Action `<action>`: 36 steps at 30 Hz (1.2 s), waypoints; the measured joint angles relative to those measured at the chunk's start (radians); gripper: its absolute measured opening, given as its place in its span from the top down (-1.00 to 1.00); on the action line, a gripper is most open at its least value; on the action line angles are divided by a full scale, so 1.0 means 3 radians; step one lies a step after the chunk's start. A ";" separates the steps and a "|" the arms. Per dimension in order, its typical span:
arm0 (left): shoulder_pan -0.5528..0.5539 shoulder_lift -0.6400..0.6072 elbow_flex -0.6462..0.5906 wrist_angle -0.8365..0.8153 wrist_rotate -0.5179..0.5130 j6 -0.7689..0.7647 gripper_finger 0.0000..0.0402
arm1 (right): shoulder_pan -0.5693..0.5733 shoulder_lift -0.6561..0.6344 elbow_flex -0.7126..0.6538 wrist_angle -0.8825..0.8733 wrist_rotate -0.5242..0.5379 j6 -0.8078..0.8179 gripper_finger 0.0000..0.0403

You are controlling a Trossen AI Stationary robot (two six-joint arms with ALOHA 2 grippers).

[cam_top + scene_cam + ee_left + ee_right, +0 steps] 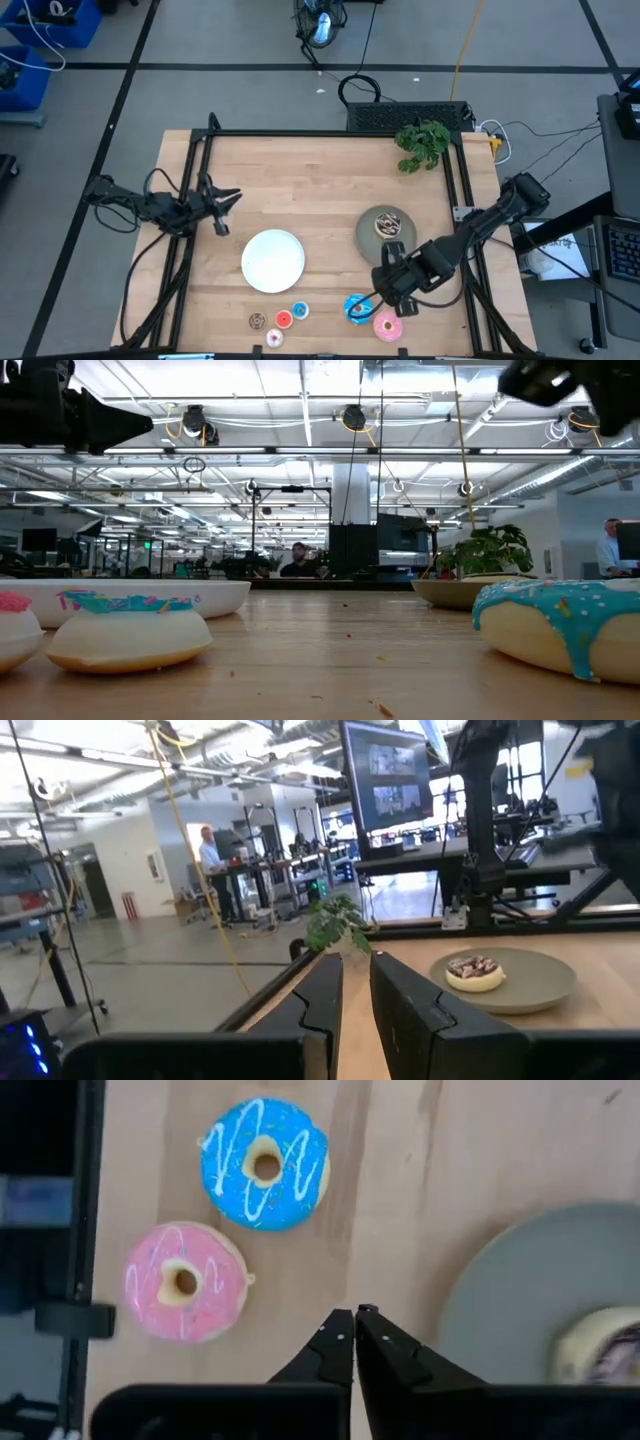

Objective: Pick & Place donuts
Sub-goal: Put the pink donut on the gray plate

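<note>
The blue donut and the pink donut lie flat on the table near its front edge; both also show in the right wrist view, the blue donut and the pink donut. The sprinkled dark brown donut lies on the grey plate. Small brown, red, blue and whitish-pink donuts lie in front of the white plate. My right gripper is shut and empty, above the table between the grey plate and the blue donut. My left gripper hovers at the table's left side, fingers a little apart, empty.
A green plant stands at the far right corner. A black frame runs along the table's edges. Bare wood lies between the two plates and across the far half. People show in the room beyond.
</note>
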 joint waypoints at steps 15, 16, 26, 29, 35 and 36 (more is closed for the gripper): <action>0.0000 0.0000 0.0000 0.0183 0.0001 0.0406 0.69 | 0.0340 0.0037 -0.0169 0.0767 0.0201 -0.0002 0.98; 0.0000 0.0000 0.0000 0.0183 0.0001 0.0406 0.69 | 0.0381 0.0034 -0.0115 0.0776 0.0274 0.0000 0.98; 0.0000 0.0000 0.0000 0.0147 0.0001 0.0388 0.69 | 0.0558 0.0037 -0.0161 0.0520 0.0323 0.0729 0.98; 0.0000 0.0000 0.0000 0.0150 0.0001 0.0397 0.69 | 0.0566 0.0036 -0.0338 0.0676 0.0228 0.0831 0.91; 0.0000 0.0000 0.0000 0.0150 0.0000 0.0374 0.69 | 0.0542 0.0041 -0.0776 0.1444 -0.0113 0.0743 0.50; 0.0000 0.0000 0.0000 0.0150 0.0000 0.0351 0.69 | 0.0529 0.0041 -0.0826 0.1535 -0.0114 0.0734 0.42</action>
